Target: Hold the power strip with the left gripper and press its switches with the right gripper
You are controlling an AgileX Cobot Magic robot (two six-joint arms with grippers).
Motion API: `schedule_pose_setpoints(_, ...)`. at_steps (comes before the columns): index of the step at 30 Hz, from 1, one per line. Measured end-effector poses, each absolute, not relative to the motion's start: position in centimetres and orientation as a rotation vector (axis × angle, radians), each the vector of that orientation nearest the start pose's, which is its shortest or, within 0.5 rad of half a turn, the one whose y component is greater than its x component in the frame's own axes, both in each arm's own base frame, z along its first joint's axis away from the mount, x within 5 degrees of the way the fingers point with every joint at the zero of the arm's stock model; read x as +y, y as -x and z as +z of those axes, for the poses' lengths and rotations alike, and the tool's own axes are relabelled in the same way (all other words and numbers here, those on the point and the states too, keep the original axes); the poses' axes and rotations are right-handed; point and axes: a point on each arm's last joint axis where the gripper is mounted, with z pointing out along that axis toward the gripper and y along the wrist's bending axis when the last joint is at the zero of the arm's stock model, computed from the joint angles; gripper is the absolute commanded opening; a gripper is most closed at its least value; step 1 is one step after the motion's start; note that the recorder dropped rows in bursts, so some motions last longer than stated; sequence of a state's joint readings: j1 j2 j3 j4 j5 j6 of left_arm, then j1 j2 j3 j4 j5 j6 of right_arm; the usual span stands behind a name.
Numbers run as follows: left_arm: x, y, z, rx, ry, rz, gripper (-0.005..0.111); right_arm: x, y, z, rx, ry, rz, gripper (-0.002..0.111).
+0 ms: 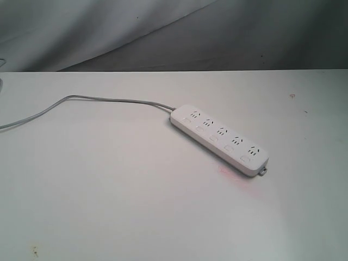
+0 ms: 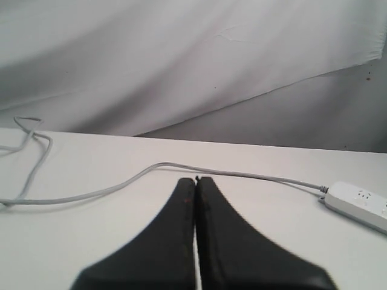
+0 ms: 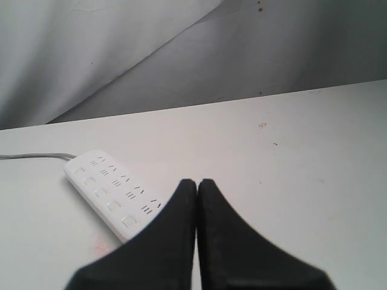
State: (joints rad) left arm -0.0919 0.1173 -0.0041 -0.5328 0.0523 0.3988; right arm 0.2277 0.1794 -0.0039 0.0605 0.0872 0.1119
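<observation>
Plainly, nothing is held yet. In the exterior view the power strip [image 1: 221, 132] lies flat on the white table [image 1: 109, 206], right of centre in the frame, running diagonally toward the lower right. Its switches [image 1: 213, 138] sit in a row along the side facing the lower left. The grey cable [image 1: 109, 100] leaves the upper end and trails to the left edge of the frame, and a small tab [image 1: 263, 172] sticks out at the lower right end. Neither arm shows here.

In the left wrist view the left gripper [image 2: 196, 180] has its black fingers pressed together with nothing between them. The strip's cable end [image 2: 360, 204] sits well apart from the tips, and the cable [image 2: 181, 169] crosses just beyond them.

In the right wrist view the right gripper [image 3: 197, 181] is likewise closed and empty, with the strip [image 3: 112, 187] near its tips.

We judge the step in hand to be the left arm's reach to hold the strip. To do it well we would spread those fingers first, then clamp across the narrow width near the cable end, off the buttons and off the cable. The right's closed tips suit pressing as one blunt point.

Open tabletop shows on every side of the strip, and it lies well in from the far table edge, where the grey cloth [image 1: 163, 32] begins. Only the cable lies across the left approach.
</observation>
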Motion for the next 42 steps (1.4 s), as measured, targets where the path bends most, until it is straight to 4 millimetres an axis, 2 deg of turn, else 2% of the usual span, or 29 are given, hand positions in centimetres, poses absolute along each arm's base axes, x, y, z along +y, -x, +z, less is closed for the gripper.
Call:
schedule_pose_setpoints(3, -0.82, -6.22, 20.52, 1.611, -0.036, -0.148, 0.0, 1.63, -6.84, 19.52, 1.755, 0.053, 0.297, 0.0)
schedule_pose_setpoints(9, -0.69, -5.65, 20.88, 1.547, -0.03, -0.141, 0.0, 1.63, -6.84, 19.52, 1.755, 0.053, 0.297, 0.0)
schedule_pose_setpoints(25, -0.57, -5.63, 20.46, 1.594, 0.032, -0.181, 0.0, 1.63, -6.84, 19.5, 1.757, 0.051, 0.298, 0.0)
schedule_pose_setpoints(42, -0.55, -5.63, 20.43, 1.596, 0.024, -0.17, 0.0, 1.63, -6.84, 19.5, 1.757, 0.051, 0.298, 0.0)
